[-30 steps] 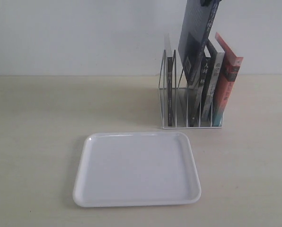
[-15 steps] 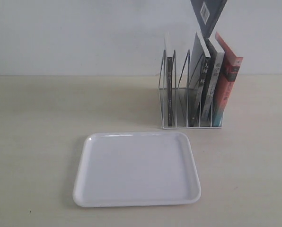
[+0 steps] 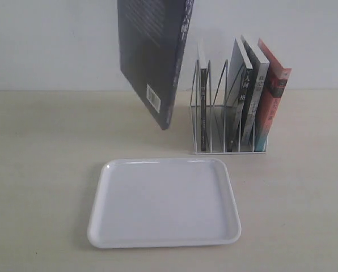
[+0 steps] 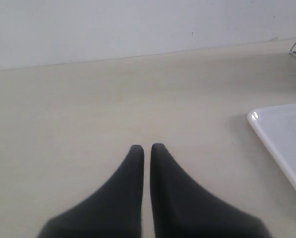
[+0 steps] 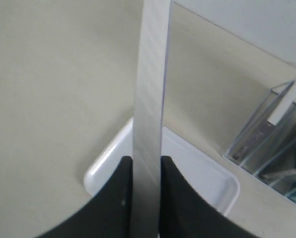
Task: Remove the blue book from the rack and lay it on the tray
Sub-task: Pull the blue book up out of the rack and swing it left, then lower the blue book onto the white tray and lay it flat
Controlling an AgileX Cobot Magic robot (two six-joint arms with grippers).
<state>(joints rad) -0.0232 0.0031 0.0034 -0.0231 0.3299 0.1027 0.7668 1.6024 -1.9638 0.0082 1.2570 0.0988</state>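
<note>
The blue book [image 3: 152, 56] hangs tilted in the air, left of the rack [image 3: 225, 113] and above the far edge of the tray [image 3: 163, 238]. Its dark back cover with a barcode faces the exterior camera. In the right wrist view my right gripper [image 5: 146, 161] is shut on the book's page edge [image 5: 150, 79], with the tray [image 5: 207, 183] below. That gripper is out of the exterior view's frame. My left gripper [image 4: 147, 148] is shut on nothing, low over bare table, with the tray's corner [image 4: 282, 134] off to one side.
Several books remain standing in the rack: a thin one [image 3: 202, 96] in a left slot, a dark-spined pair [image 3: 247, 96] and a red-and-teal-spined book [image 3: 273, 96] at the right. A plain wall rises behind the table.
The blue book has come up clear of the rack and swung left. It now hangs over the tray's far side.
</note>
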